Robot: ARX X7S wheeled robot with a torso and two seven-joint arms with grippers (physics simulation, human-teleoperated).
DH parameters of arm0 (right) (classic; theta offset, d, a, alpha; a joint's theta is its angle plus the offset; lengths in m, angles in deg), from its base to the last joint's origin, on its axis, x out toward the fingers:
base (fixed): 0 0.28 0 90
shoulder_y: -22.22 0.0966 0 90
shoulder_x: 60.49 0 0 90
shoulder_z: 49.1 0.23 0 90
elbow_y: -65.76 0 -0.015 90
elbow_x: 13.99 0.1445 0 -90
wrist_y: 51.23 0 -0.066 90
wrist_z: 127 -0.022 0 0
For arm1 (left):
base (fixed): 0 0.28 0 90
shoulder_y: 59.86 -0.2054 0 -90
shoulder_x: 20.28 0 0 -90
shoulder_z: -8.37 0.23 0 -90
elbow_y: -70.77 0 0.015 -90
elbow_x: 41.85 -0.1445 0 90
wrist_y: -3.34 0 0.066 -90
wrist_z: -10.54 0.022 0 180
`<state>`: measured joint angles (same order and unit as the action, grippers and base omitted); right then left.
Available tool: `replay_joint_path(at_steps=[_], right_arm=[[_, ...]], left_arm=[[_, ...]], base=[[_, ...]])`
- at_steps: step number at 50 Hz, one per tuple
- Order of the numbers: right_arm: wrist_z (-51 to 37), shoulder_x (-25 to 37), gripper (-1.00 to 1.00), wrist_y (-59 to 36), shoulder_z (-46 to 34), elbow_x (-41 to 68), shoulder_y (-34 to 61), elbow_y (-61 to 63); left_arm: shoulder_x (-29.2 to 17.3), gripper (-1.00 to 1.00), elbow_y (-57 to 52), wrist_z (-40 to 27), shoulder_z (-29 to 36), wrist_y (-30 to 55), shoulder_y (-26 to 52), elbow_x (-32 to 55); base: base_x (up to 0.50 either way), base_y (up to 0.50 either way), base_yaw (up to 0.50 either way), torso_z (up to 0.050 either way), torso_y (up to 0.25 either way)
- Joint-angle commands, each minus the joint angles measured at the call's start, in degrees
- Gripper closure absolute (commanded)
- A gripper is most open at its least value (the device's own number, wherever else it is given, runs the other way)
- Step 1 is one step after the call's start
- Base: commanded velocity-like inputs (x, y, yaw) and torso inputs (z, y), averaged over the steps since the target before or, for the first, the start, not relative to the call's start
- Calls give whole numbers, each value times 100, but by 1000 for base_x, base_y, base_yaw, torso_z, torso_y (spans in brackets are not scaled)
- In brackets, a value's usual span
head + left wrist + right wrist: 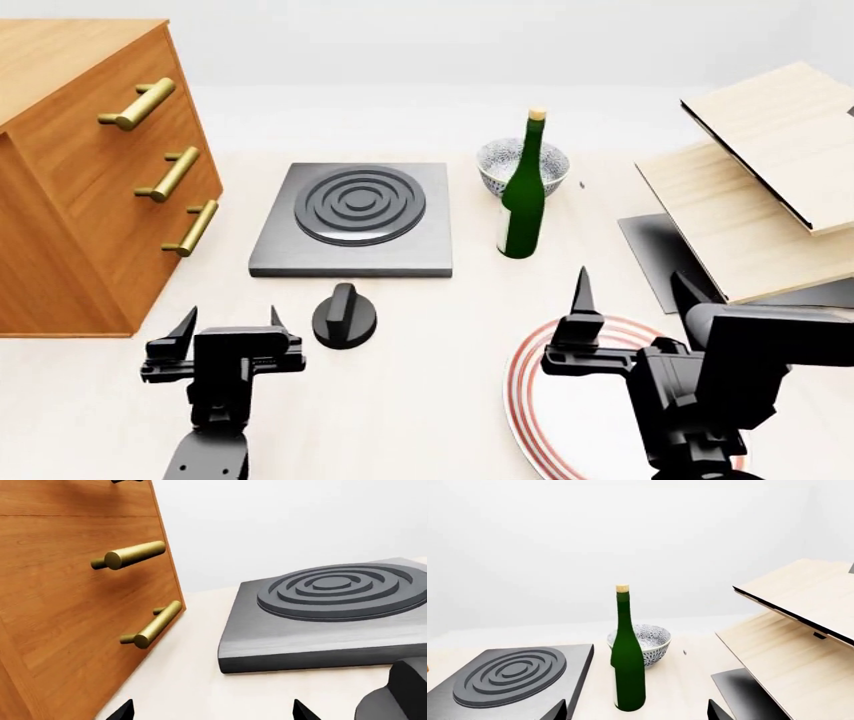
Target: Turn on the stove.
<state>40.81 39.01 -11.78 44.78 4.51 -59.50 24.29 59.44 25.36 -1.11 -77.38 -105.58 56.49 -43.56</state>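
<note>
The stove [354,222] is a flat dark-grey slab with a ringed round burner, lying on the table's middle; it also shows in the left wrist view [320,620] and the right wrist view [507,677]. Its black ridged knob [344,314] stands on the table just in front of the slab; part of it shows in the left wrist view [393,695]. My left gripper [227,325] is open and empty, just left of the knob and apart from it. My right gripper [634,290] is open and empty, in front of the bottle.
A wooden drawer cabinet [80,170] with brass handles stands at the left. A green bottle [523,195] and a patterned bowl [514,160] stand right of the stove. A red-ringed white plate [534,400] lies under my right arm. Tilted wooden boards [761,190] rise at the right.
</note>
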Motion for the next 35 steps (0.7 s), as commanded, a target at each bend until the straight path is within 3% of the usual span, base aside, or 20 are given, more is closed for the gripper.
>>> replay_joint_path(at_steps=[1,10,15,28,35], right_arm=[[-35,27,-100,58,-15,56,-63,-1],[-57,74,-100,196,-37,34,-139,-82],[-50,84,-100,306,-59,25,-206,-181],[-50,130,-100,460,18,83,-326,-273],[-67,146,-100,450,85,157,-331,-272]], left_arm=[[212,-100,1214,-87,159,-777,300,-92],[442,-100,1844,-150,308,-1050,664,-185],[611,-100,1140,-19,420,-529,532,-180],[944,-100,500,165,835,26,446,-135],[952,-100,-708,251,1337,793,-34,158]], base=[[0,0,0,0,0],[0,0,0,0,0],[0,0,0,0,0],[0,0,0,0,0],[0,0,0,0,0]])
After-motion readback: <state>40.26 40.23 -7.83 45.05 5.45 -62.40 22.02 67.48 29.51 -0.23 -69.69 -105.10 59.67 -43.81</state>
